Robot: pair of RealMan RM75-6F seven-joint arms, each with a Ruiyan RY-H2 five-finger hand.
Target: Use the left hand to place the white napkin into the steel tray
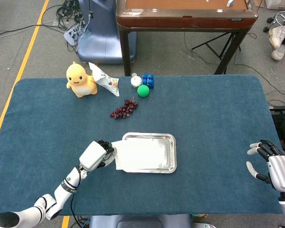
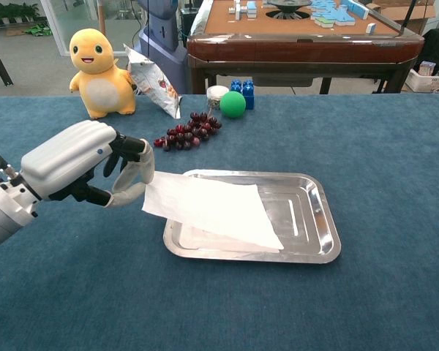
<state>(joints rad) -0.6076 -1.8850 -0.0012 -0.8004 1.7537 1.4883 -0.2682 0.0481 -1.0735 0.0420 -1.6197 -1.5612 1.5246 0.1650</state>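
My left hand [image 1: 97, 154] [image 2: 88, 162] pinches the left edge of the white napkin [image 1: 141, 154] [image 2: 212, 208] just left of the steel tray [image 1: 173, 153] [image 2: 316, 219]. The napkin hangs lifted over the tray's left and middle parts, its far end touching the tray floor. The tray's right part stays bare. My right hand [image 1: 271, 168] hovers at the table's right edge, fingers spread, holding nothing; the chest view does not show it.
At the back of the blue table stand a yellow plush duck [image 1: 80, 80] [image 2: 99, 72], a snack bag [image 1: 105, 79], a bunch of dark grapes [image 1: 124, 109] [image 2: 188, 129], a green ball [image 1: 143, 90], blue blocks [image 1: 147, 80] and a small white cup [image 1: 136, 81].
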